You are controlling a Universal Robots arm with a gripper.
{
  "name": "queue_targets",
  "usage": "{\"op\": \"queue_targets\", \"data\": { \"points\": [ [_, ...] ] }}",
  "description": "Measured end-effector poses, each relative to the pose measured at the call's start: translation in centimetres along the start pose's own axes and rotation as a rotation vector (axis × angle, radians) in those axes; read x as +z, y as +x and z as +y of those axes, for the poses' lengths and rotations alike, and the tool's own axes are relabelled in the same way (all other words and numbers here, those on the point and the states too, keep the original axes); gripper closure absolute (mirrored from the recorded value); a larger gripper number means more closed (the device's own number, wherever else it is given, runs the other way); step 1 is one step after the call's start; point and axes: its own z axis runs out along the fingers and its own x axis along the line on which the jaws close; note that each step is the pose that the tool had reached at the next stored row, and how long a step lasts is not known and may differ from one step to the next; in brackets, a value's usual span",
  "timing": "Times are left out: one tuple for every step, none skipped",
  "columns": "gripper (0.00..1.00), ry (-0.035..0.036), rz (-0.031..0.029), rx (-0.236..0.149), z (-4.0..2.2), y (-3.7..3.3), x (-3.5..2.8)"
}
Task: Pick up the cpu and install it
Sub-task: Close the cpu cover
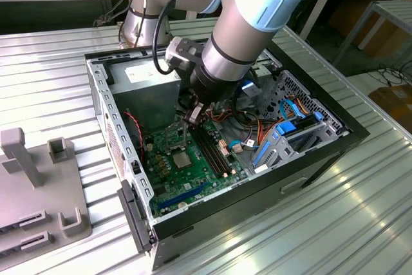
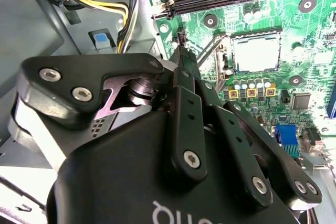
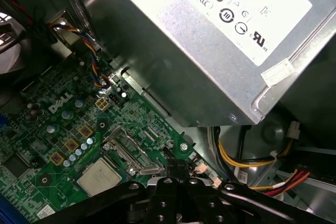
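An open computer case (image 1: 322, 152) lies on the ribbed metal worktop (image 1: 51, 94); a grey fixture (image 1: 38, 185) sits at the exterior view's left.

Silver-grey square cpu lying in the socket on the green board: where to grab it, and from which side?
Take the silver-grey square cpu by two opposite edges, coming straight down from above. It lies flat, metal top up, set into the metal-framed socket, so only the top is exposed and a side approach looks blocked.
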Motion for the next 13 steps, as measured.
{"op": "queue_targets", "data": {
  "points": [
    [0.89, 0.0, 0.0, 0.0, 0.0, 0.0, -0.02],
    [0.89, 0.0, 0.0002, 0.0, 0.01, 0.0, -0.06],
    [0.89, 0.0001, 0.0002, 0.0, 0.01, -0.01, -0.08],
    [0.89, 0.0, 0.0001, 0.0, 0.02, -0.01, -0.1],
    [0.89, 0.0, 0.0002, 0.0, 0.02, -0.01, -0.12],
    [0.89, 0.0, 0.0002, 0.0, 0.02, -0.01, -0.14],
    [0.89, 0.0, 0.0002, 0.0, 0.03, -0.01, -0.16],
    [0.89, 0.0, 0.0002, 0.0, 0.03, -0.02, -0.17],
    [0.89, 0.0, 0.0002, 0.0, 0.03, -0.02, -0.19],
    [0.89, 0.0, 0.0003, 0.0, 0.04, -0.02, -0.22],
    [0.89, 0.0, 0.0002, 0.0, 0.04, -0.02, -0.23],
    [0.89, 0.0, 0.0002, -0.001, 0.04, -0.02, -0.25],
    [0.89, 0.0, 0.0003, -0.001, 0.05, -0.02, -0.27]
  ]
}}
